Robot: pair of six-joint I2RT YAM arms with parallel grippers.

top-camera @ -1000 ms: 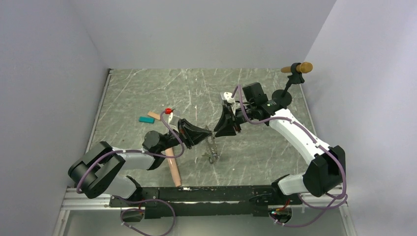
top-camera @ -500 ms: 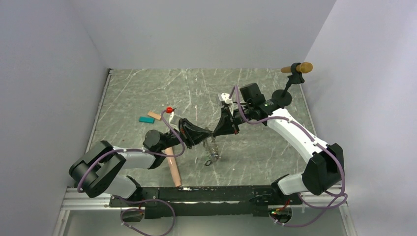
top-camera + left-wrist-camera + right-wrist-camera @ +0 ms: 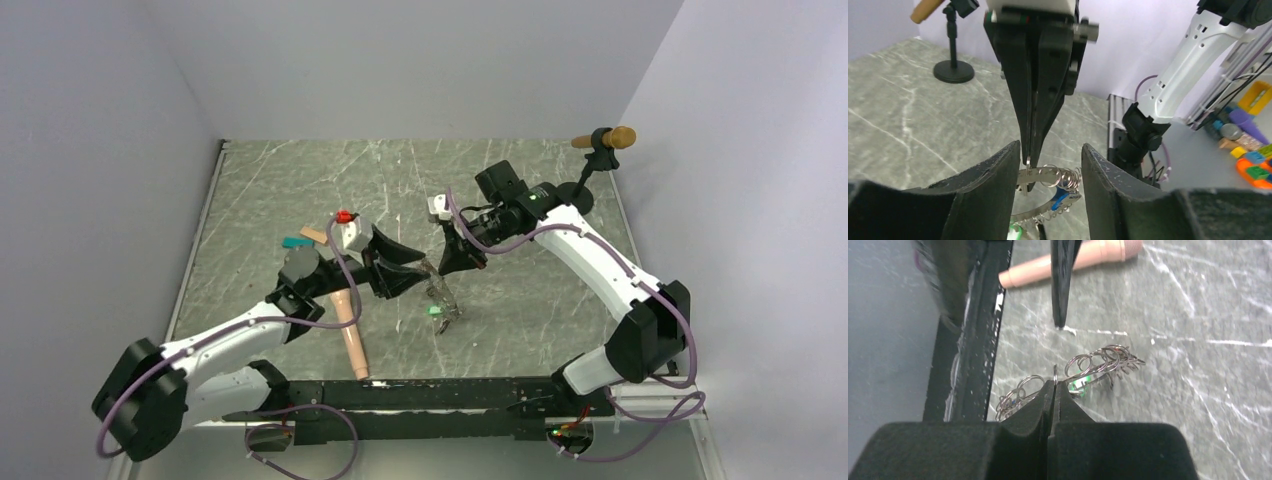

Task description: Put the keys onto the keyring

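Left gripper [image 3: 1050,150] opened off keyring [image 3: 1040,176]; right gripper [image 3: 1053,383] pinches it.

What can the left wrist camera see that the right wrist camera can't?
Only the left wrist camera shows the black stand at the back, the right arm's white link, some coloured toys beyond the table edge, and the left pincer standing open. Only the right wrist camera shows the peach cylinder lying on the table. Both show the keyring with its little rings, the right pincer shut on it, and the grey marbled table.
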